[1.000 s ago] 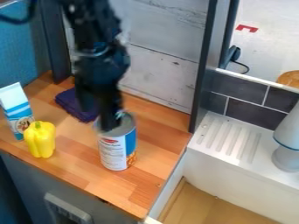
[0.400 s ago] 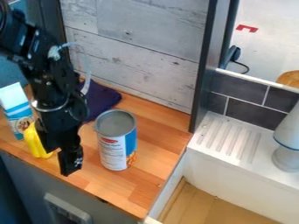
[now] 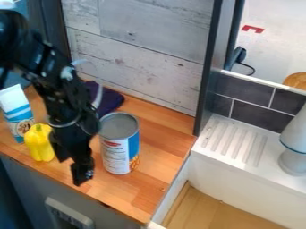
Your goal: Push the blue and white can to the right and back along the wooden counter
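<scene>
The black gripper hangs over the front part of the wooden counter, between a yellow bell pepper on its left and an open-topped can on its right. The can stands upright, with a white and blue label. A blue and white carton stands behind the pepper at the left. Farther back, against the plank wall, lies a crumpled dark purple cloth, partly hidden by the arm.
The wooden counter ends at a white sink with a ribbed drainboard. A white and grey object stands on the sink's right part. A dark post rises at the counter's back right corner.
From above the can, the gripper has moved left and toward the front edge, then slightly back right. The purple cloth has not moved. Can, pepper and carton stand as before.
</scene>
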Robot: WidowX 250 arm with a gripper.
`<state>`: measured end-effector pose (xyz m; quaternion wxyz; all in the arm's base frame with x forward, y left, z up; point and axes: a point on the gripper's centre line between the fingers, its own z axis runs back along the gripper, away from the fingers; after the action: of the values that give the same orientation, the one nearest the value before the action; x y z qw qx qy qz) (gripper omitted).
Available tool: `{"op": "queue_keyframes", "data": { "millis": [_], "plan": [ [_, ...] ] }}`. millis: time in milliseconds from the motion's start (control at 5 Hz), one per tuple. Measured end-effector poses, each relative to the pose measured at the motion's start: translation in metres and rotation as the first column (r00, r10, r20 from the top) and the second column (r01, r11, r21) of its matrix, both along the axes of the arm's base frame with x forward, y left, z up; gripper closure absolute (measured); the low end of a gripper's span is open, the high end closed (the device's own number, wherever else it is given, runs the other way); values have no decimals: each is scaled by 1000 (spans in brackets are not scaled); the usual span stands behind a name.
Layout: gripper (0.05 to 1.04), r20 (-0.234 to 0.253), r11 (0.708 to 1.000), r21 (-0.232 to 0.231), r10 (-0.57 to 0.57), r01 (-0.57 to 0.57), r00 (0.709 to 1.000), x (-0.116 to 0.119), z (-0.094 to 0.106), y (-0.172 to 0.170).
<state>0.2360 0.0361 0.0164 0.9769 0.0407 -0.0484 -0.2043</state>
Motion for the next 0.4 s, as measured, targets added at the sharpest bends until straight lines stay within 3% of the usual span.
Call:
{"op": "queue_keyframes", "data": {
  "millis": [400],
  "plan": [
    [83, 37, 999, -38, 13, -12, 999, 35, -9, -18]
  ]
}}
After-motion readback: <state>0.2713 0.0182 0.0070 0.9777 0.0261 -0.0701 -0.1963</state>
